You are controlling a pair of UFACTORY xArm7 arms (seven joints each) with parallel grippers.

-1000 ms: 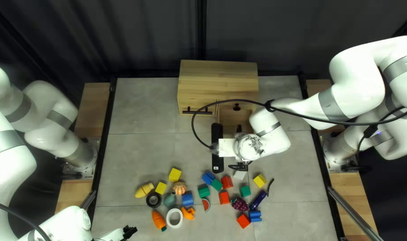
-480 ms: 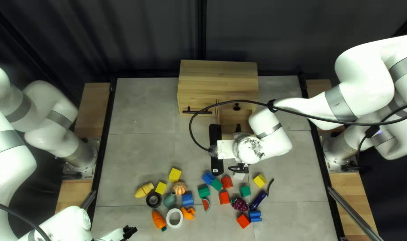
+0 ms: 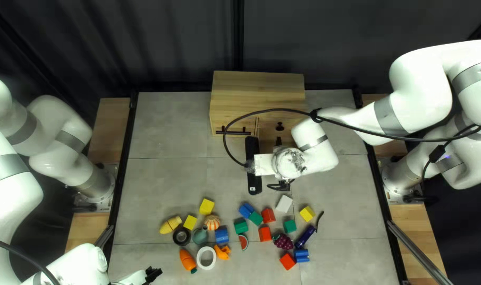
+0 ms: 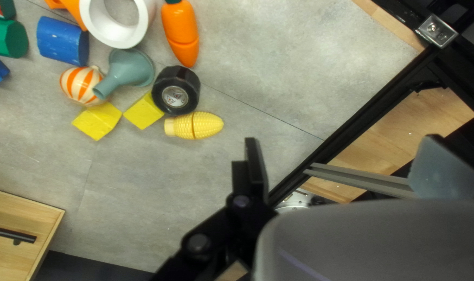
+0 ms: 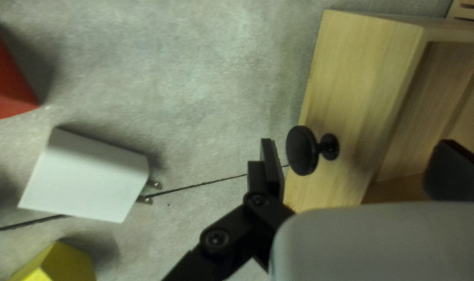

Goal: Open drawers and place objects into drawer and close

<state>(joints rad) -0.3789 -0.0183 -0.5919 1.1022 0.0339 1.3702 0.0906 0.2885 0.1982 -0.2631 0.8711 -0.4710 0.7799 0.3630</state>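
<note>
The drawer (image 5: 351, 78) is light tan, and its knob (image 5: 301, 151) is black. The round toy (image 4: 79, 86) has orange and cream stripes; the carrot (image 4: 182, 31) is orange with a green top (image 3: 193, 271).

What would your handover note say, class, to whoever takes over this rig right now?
Right gripper: open, at the front of the pale wooden drawer with the round black knob.
Left gripper: open, holding nothing.
Objects: loose on the table, including the white block and yellow toy corn.
Done: that drawer is out.
Remaining: probably placing objects inside, then closing it.
</note>
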